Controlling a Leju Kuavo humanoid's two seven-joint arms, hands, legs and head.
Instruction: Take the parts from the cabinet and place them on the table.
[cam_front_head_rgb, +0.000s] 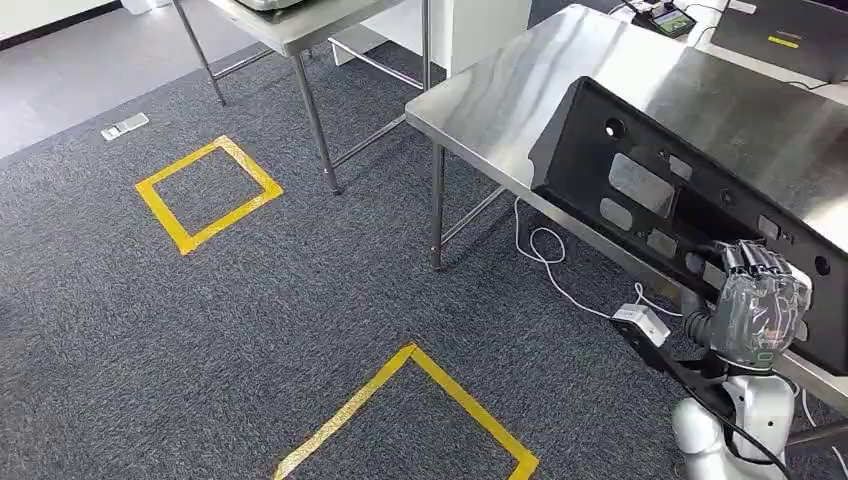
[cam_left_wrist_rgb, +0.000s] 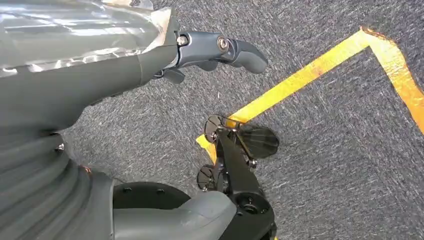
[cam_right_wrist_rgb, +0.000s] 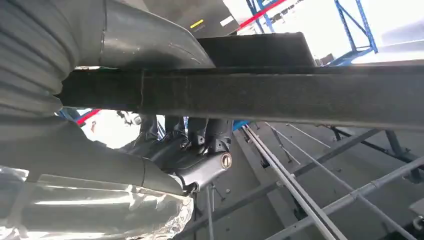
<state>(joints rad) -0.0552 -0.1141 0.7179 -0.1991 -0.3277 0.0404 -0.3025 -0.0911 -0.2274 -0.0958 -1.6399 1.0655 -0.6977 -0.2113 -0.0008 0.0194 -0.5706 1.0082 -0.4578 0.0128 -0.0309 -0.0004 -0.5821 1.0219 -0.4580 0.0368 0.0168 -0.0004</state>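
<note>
Now: setting the panel down on the steel table

Clearly we are at the placing step. Our right hand (cam_front_head_rgb: 758, 300), at the lower right of the head view, grips the near edge of the long black plastic panel (cam_front_head_rgb: 660, 190); in the right wrist view the dark fingers (cam_right_wrist_rgb: 200, 135) wrap one side of the panel's edge (cam_right_wrist_rgb: 280, 92) and the thumb presses the other. The panel runs diagonally from the middle of the frame to the right edge, tilted, over the near edge of the steel table (cam_front_head_rgb: 500, 95). We cannot tell whether its far edge already rests on the tabletop.

Our left hand (cam_left_wrist_rgb: 210, 52) hangs over the grey carpet (cam_left_wrist_rgb: 325, 165) beside a yellow tape line (cam_left_wrist_rgb: 300, 77), holding nothing, its fingers loosely extended.

We judge the next move calls for pushing the panel further onto the table and laying it flat, so its weight sits on the steel before the fingers let go. Released at this tilt, it could slide off the near edge.
</note>
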